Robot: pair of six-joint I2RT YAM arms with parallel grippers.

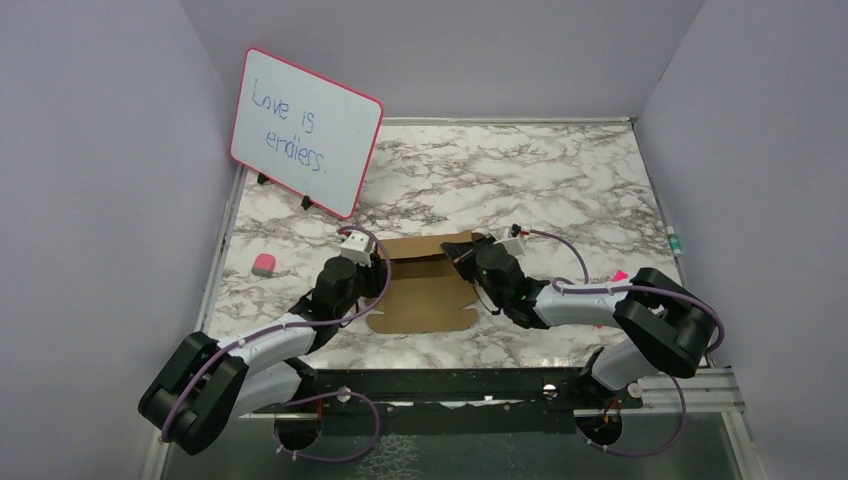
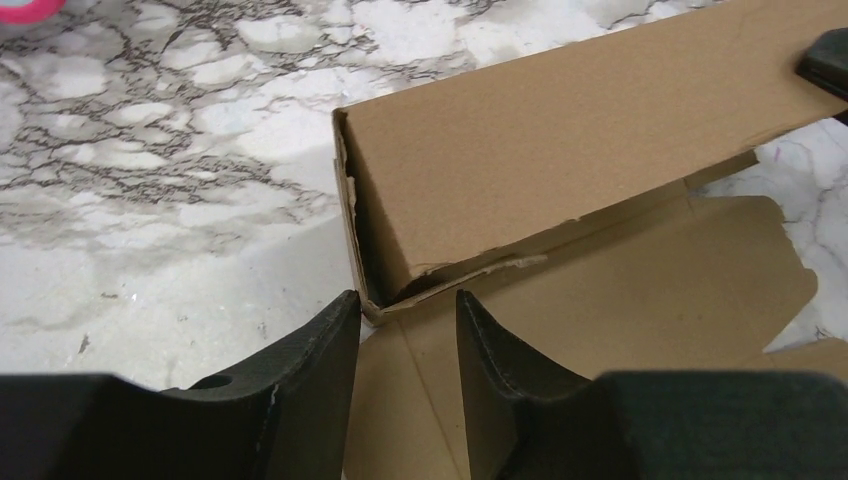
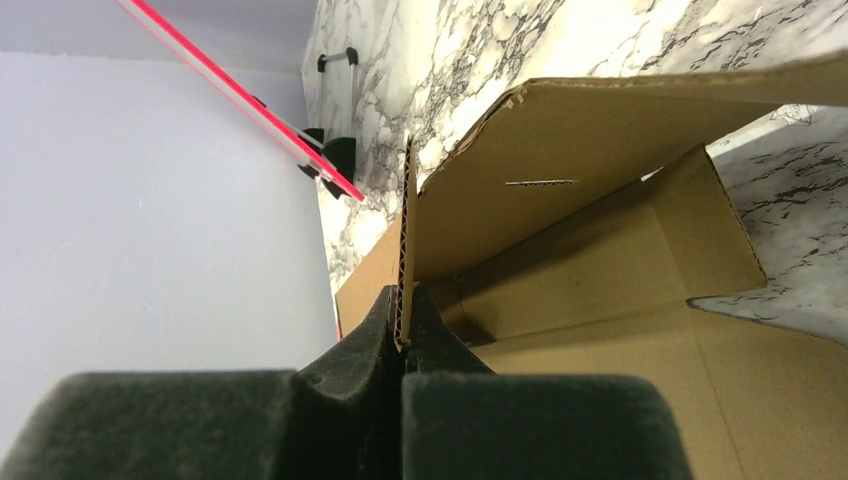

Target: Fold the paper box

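The paper box (image 1: 425, 300) is a brown cardboard sheet lying on the marble table between both arms, its far wall (image 2: 560, 150) folded upright. My right gripper (image 1: 466, 258) is at the wall's right end. In the right wrist view it (image 3: 405, 300) is shut on the thin corrugated edge of an upright flap (image 3: 560, 140). My left gripper (image 1: 378, 278) is at the box's left end. In the left wrist view its jaws (image 2: 408, 297) stand apart over the flat sheet (image 2: 620, 300). The wall's near corner sits just beyond them, touching the left fingertip (image 2: 345, 305).
A pink-framed whiteboard (image 1: 305, 130) stands at the back left on its feet. A small pink eraser (image 1: 263, 264) lies left of my left arm. A small pink object (image 1: 618, 276) shows by my right arm. Grey walls close in on three sides.
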